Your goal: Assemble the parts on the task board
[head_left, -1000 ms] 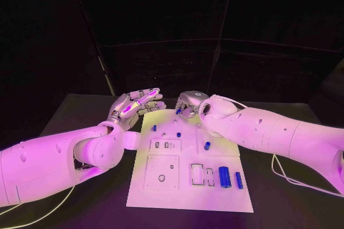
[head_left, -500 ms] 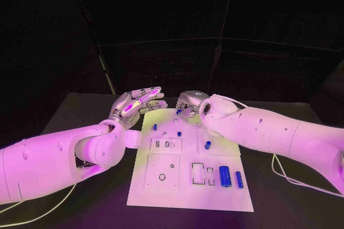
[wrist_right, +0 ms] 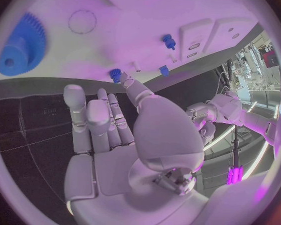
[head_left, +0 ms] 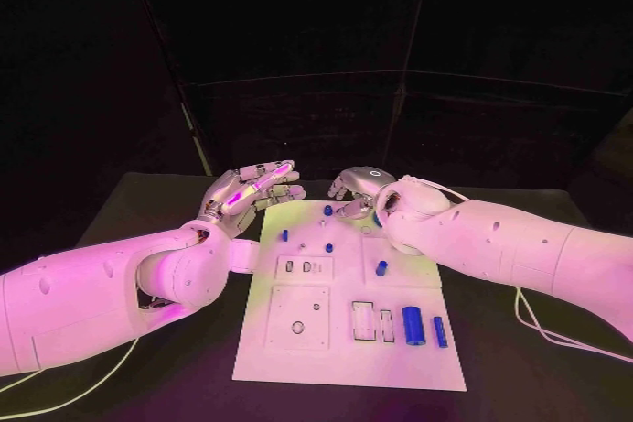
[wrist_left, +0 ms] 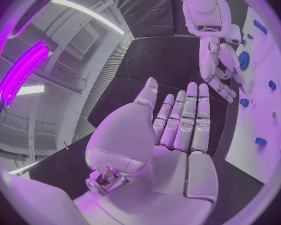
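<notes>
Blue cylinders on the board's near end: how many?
2: the thick cylinder and, right of it, the thin cylinder, side by side on the task board. None seems hidden.

A robotics lab — a black table (head_left: 158, 202) carries a white task board (head_left: 346, 349), dark curtains hang behind it, and an exposed ceiling with strip lights (wrist_left: 84, 12) and a ventilation grille (wrist_left: 81, 40) — industrial fittings.

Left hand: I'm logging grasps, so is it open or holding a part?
Open: the left hand holds nothing, its fingers stretched out straight and its palm bare, beside the task board.
</notes>
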Controlling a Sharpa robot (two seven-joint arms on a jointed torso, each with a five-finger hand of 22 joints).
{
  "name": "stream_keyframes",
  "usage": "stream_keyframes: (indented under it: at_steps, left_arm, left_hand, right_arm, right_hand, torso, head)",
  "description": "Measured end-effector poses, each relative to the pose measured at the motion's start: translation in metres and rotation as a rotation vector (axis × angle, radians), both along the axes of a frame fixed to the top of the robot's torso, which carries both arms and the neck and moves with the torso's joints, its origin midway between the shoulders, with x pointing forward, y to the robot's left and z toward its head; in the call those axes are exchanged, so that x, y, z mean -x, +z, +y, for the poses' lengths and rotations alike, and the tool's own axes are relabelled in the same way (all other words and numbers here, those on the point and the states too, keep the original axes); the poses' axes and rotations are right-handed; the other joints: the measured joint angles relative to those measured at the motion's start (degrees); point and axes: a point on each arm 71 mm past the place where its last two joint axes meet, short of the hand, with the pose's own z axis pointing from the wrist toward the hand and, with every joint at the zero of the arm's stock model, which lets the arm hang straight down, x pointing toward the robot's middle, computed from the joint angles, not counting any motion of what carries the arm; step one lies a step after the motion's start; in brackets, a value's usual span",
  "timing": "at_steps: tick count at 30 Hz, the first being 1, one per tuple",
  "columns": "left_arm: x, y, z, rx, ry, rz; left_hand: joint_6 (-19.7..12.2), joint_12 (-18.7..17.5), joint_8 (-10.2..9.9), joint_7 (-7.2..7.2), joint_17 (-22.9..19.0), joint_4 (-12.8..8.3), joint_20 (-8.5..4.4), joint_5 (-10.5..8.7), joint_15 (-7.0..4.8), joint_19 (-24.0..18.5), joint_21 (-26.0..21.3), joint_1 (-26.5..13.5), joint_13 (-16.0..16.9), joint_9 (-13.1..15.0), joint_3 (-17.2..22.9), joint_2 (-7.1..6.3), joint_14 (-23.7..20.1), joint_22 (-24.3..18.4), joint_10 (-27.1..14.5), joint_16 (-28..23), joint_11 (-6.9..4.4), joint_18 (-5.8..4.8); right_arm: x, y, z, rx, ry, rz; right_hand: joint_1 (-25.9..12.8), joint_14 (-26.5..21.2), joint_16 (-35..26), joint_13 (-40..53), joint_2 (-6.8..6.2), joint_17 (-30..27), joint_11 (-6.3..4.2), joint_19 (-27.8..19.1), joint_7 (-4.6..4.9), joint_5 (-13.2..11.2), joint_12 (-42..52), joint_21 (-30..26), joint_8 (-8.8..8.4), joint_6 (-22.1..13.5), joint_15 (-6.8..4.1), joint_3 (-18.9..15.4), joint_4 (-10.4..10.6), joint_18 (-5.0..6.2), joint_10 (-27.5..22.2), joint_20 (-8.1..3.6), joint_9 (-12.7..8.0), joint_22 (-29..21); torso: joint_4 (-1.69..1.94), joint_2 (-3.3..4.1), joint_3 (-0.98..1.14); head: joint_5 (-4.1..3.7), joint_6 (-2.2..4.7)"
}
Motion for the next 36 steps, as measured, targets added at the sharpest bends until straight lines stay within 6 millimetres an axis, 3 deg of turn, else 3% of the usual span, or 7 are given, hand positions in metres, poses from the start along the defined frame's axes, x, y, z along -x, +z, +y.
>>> stream_keyframes:
  at_steps: [5,11,16,18,21,31,36]
  left_arm:
    - [-0.002,0.001,0.005,-0.004,0.011,-0.002]
    - [-0.004,0.001,0.009,-0.007,0.021,-0.003]
    - [-0.005,0.001,0.01,-0.008,0.024,-0.004]
    - [-0.005,0.001,0.01,-0.008,0.024,-0.004]
    - [-0.006,0.001,0.01,-0.008,0.023,-0.004]
    - [-0.008,0.0,0.01,-0.007,0.023,-0.005]
    - [-0.008,0.0,0.008,-0.006,0.019,-0.004]
  left_hand:
    - [0.0,0.0,0.0,0.0,0.0,0.0,0.0,0.0,0.0,0.0,0.0,0.0,0.0,0.0,0.0,0.0,0.0,-0.05,0.0,0.0,0.0,-0.01]
    - [0.0,-0.24,0.0,0.0,0.06,-0.16,-0.19,0.0,0.0,0.19,0.0,0.26,0.0,0.0,0.16,0.26,0.0,-0.06,0.0,0.0,0.0,-0.01]
    - [0.0,-0.24,0.0,0.0,0.05,-0.16,-0.19,0.0,0.0,0.19,0.0,0.26,0.0,0.0,0.16,0.26,0.0,-0.13,0.0,0.0,0.0,-0.01]
    - [0.0,-0.24,0.0,0.0,0.05,-0.16,-0.19,0.0,0.0,0.19,0.0,0.26,0.0,0.0,0.16,0.26,0.0,-0.13,0.0,0.0,0.0,-0.01]
    - [0.0,-0.24,0.0,0.0,0.05,-0.16,-0.19,0.0,0.0,0.19,0.0,0.26,0.0,0.0,0.16,0.26,0.0,-0.13,0.0,0.0,0.0,-0.01]
    - [0.0,-0.24,0.0,0.0,0.05,-0.16,-0.19,0.0,0.0,0.19,0.0,0.26,0.0,0.0,0.16,0.26,0.0,-0.12,0.0,0.0,0.0,-0.01]
    - [0.0,-0.24,0.0,0.0,0.1,-0.16,-0.19,0.0,0.0,0.19,-0.23,0.04,0.0,0.0,0.16,0.48,0.0,-0.18,0.0,0.0,0.0,-0.01]
  right_arm:
    - [0.006,0.018,-0.034,-0.084,-0.037,-0.013]
    - [0.015,0.028,-0.083,-0.177,-0.131,0.048]
    - [0.015,0.026,-0.108,-0.214,-0.213,0.114]
    - [0.014,0.025,-0.111,-0.211,-0.228,0.127]
    - [0.009,0.022,-0.115,-0.198,-0.252,0.143]
    - [0.001,0.005,-0.114,-0.151,-0.278,0.193]
    - [0.002,-0.002,-0.109,-0.134,-0.269,0.219]
  right_hand:
    - [0.4,0.26,1.27,0.8,0.4,1.69,-0.41,1.07,0.04,1.72,3.29,0.71,0.53,2.16,-0.26,-0.78,0.75,0.01,5.05,-0.23,0.21,1.28]
    - [0.28,0.9,4.72,6.01,0.29,7.25,-3.6,4.6,-1.89,0.82,12.82,3.43,0.97,3.81,-2.83,-2.57,2.54,0.0,17.8,-2.29,0.29,6.05]
    - [0.54,0.91,9.28,19.2,-0.82,14.77,-3.96,8.19,-2.19,0.82,26.56,6.39,0.73,1.33,-3.22,-5.81,5.3,-0.94,15.43,-2.9,-0.09,11.59]
    - [0.98,0.93,10.63,28.55,-1.25,17.05,-3.66,8.66,-1.84,0.82,35.01,7.21,0.64,0.0,-3.15,-7.34,6.34,-1.82,14.1,-2.46,-0.09,13.08]
    - [1.68,0.83,11.97,37.56,-0.55,19.38,-3.14,9.12,-1.39,0.82,43.03,7.94,0.68,-1.24,-2.84,-8.9,7.91,-1.82,13.19,-2.36,-0.09,14.4]
    - [3.03,0.82,13.36,46.24,-0.61,22.43,-2.69,9.33,-1.05,0.82,50.11,8.34,1.5,-2.54,-2.44,-10.74,10.16,-1.81,13.07,-2.15,-0.09,15.3]
    - [3.74,1.02,15.78,58.01,-0.47,25.65,-2.56,9.77,-1.19,0.82,60.63,8.92,2.67,-2.34,-2.24,-11.73,11.41,-1.81,18.65,-1.71,0.09,16.01]
  torso:
    - [-0.35,-0.18,0.03]
    - [-0.86,-0.38,0.16]
    - [-1.03,-0.44,0.21]
    - [-1.03,-0.44,0.21]
    - [-0.97,-0.4,0.24]
    - [-0.89,-0.28,0.25]
    - [-0.89,-0.28,0.2]
  head:
    - [-0.26,0.35]
    - [-0.94,0.68]
    - [-1.49,0.83]
    - [-1.65,0.9]
    - [-1.83,0.94]
    - [-2.18,0.69]
    - [-2.25,0.61]
